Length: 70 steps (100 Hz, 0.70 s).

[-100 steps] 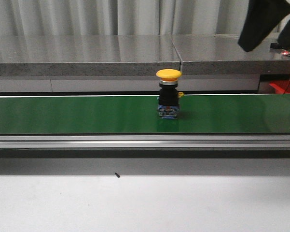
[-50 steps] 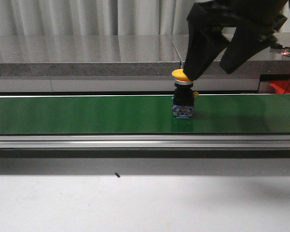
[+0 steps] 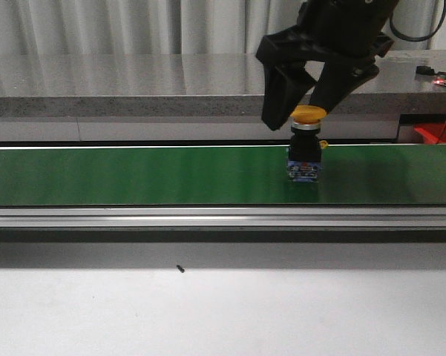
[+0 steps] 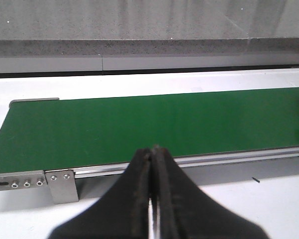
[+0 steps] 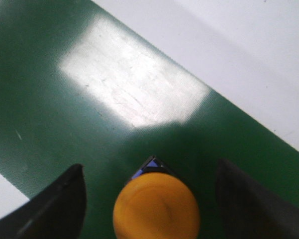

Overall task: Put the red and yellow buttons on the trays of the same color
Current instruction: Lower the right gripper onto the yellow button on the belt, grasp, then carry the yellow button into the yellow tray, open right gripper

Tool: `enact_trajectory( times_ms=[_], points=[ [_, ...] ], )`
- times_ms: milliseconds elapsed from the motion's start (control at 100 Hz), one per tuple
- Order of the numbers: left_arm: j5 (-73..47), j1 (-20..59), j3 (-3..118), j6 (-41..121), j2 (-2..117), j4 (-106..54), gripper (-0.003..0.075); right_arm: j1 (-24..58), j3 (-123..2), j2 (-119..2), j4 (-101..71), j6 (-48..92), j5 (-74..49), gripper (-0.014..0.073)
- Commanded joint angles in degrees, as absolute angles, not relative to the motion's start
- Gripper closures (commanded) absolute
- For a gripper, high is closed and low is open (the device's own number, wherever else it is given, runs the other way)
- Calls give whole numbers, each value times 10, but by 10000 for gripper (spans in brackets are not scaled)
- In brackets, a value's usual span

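The yellow button (image 3: 309,114) stands upright on the green belt (image 3: 133,174), and the right gripper (image 3: 312,104) hangs over its cap with jaws spread wide on each side, not touching it, while the left gripper (image 4: 152,164) has its jaws pressed together.

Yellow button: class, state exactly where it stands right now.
In the front view, the yellow button stands upright on the green conveyor belt, right of centre, directly beneath the open right gripper.
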<state>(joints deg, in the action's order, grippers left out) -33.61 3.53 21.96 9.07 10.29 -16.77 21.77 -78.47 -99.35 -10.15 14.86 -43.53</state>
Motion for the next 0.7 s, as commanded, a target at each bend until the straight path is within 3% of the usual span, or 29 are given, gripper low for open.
enact_trajectory(
  times_ms=[0,90,210,470,690],
  points=[
    [-292,39,234,89,109,-179,741,219,-811,-982,-95,149,-441,169],
    [-292,39,234,89,109,-179,741,219,-812,-986,-95,144,-454,274],
    [-292,39,234,89,109,-179,741,217,-812,-982,-95,123,-457,347],
    [-292,39,234,89,109,-179,741,180,-812,-927,-95,98,-491,349],
    [-292,39,234,89,109,-179,741,90,-810,-855,-95,98,-569,349]
  ],
)
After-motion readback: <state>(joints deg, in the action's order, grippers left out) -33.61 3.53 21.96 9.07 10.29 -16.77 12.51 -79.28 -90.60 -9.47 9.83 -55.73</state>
